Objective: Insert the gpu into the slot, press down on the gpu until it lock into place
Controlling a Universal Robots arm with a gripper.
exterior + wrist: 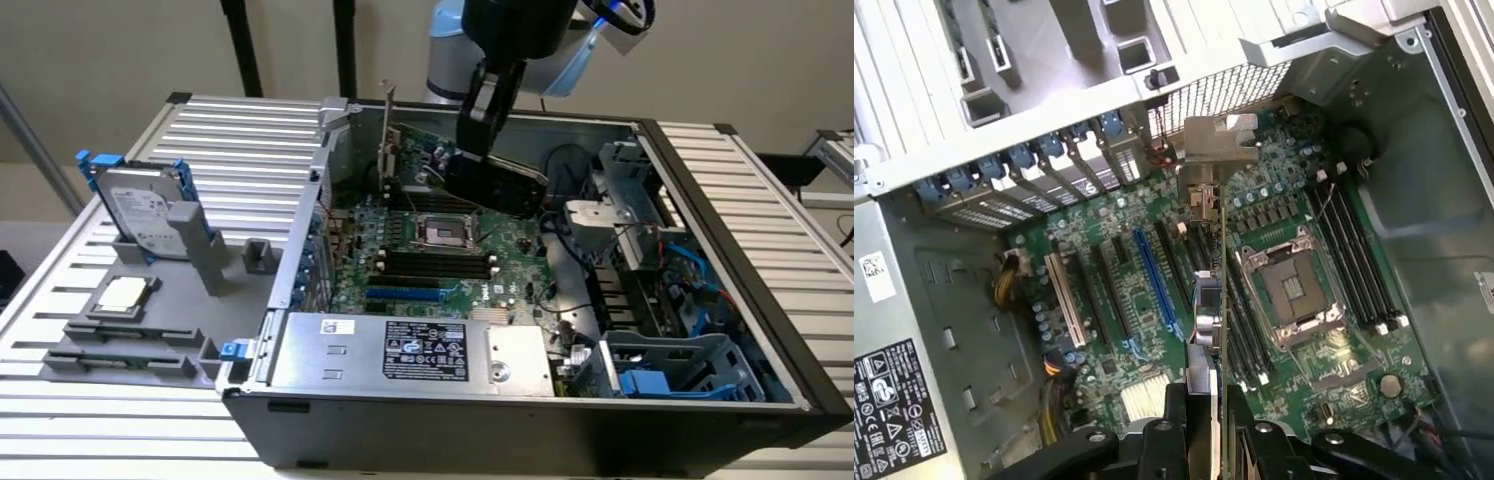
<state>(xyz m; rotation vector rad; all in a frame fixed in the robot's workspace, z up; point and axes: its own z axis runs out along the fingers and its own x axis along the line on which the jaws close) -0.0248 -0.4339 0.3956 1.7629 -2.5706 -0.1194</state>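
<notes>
My gripper [475,148] is shut on the gpu [491,184], a black-shrouded card with a green board and a metal end bracket. It hangs tilted above the motherboard inside the open computer case, touching nothing below. In the wrist view the gpu [1208,300] is seen edge-on, running from my gripper [1204,425] to its silver bracket [1219,150]. The slot [1154,280], a long blue strip, lies bare on the board beside the card's edge, a little apart from it. In the exterior view the slot [404,296] sits near the power supply, well below and nearer than the card.
A silver labelled power supply [414,350] fills the case's near end. The square CPU socket [445,233] and black memory slots [434,265] lie between card and slot. A white slot [1064,285] runs alongside. A hard drive [140,210] stands outside on the exterior view's left.
</notes>
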